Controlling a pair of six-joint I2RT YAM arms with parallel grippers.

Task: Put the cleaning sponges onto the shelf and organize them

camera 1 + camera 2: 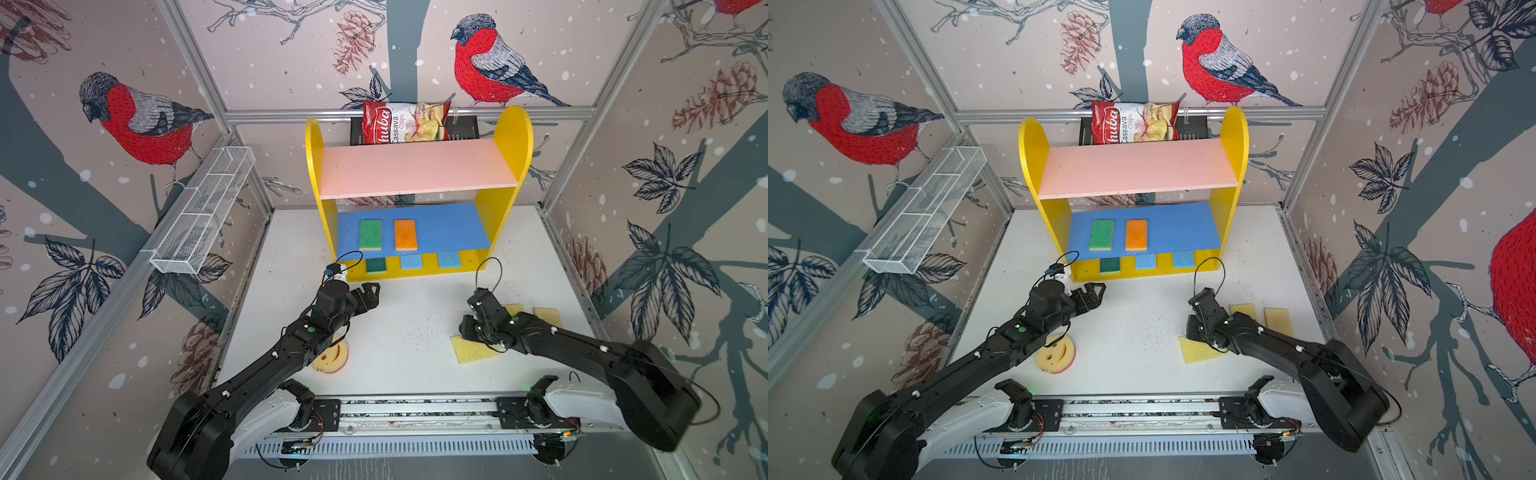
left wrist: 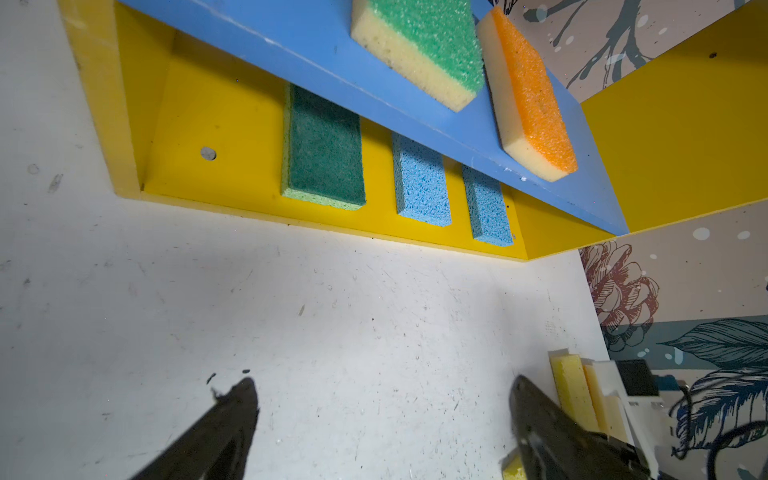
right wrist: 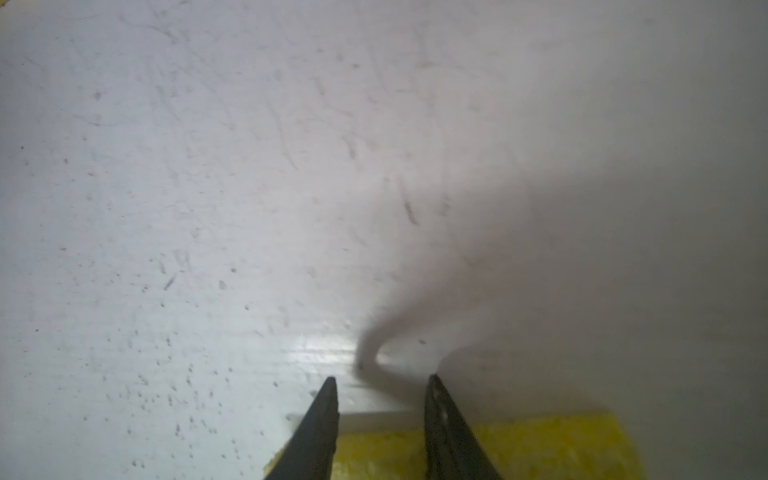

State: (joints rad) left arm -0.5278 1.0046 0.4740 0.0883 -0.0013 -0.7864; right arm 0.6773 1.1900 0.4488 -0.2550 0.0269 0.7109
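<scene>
1. The smiley sponge (image 1: pixel 332 358) lies on the surface (image 1: pixel 407 332) well in front of the shelf's (image 1: pixel 505 174) left end, under the left arm.
2. Your left claw (image 1: pixel 371 292) hangs wide open and empty just before the shelf's base; hold it clear.
3. Your right claw (image 3: pixel 381 379), jaws partly apart and gripping nothing, sits over the yellow sponge (image 1: pixel 469 352) in front of the shelf's right end. Centre it, lower, and close gently, because foam squashes.
4. Two more sponges (image 1: pixel 547 316) wait further right.
</scene>
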